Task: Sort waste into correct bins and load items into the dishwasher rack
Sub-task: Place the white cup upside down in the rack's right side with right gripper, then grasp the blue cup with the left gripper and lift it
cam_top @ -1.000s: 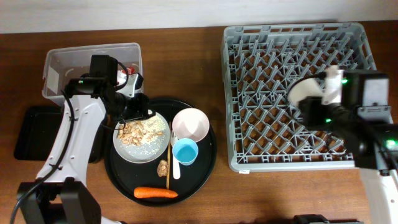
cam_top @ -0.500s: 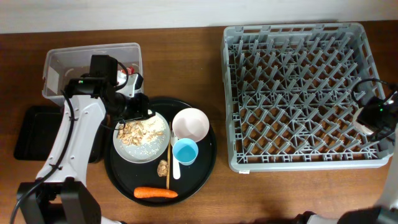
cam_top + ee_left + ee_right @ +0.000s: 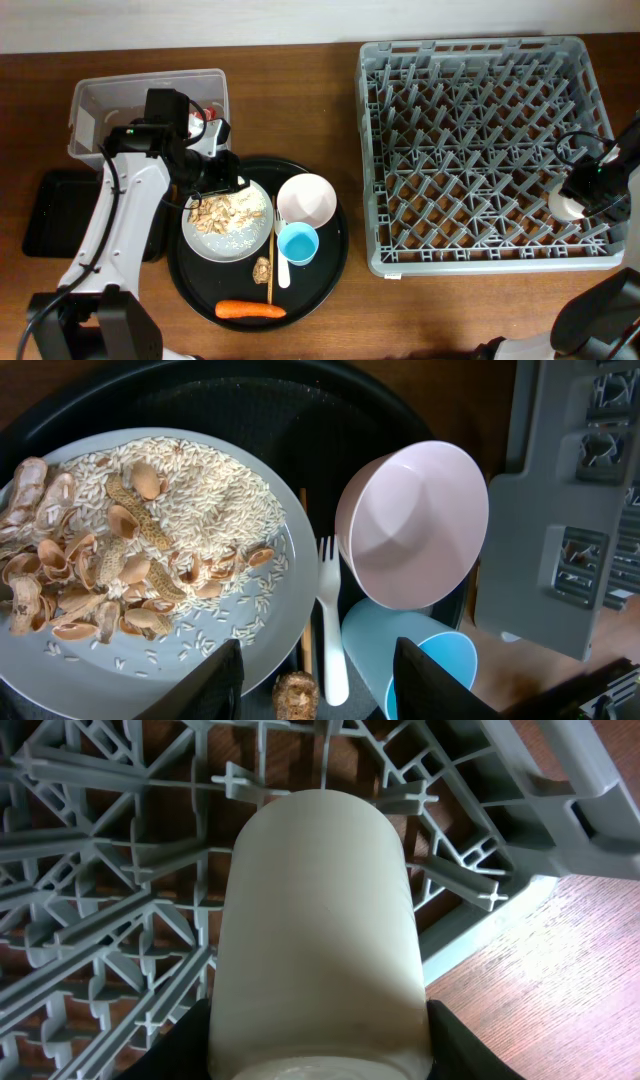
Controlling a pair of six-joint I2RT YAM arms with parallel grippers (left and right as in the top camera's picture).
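Between the right jaws sits the white cup (image 3: 318,930), pinched on both sides and held just over the dishwasher rack (image 3: 100,870) near its corner, with bench (image 3: 580,980) wood showing past the rim. The left jaws stand open and hold nothing, hanging above the round black tray (image 3: 330,400). Right beneath them lie a white fork (image 3: 330,610) and a small brown lump (image 3: 296,695), with the light-blue cup (image 3: 365,645) under one finger. Further out are the cream bowl (image 3: 412,525) and a plate (image 3: 250,635) heaped with food scraps (image 3: 100,570). Furthest off lie the carrot (image 3: 250,310) and the clear tub (image 3: 90,100).
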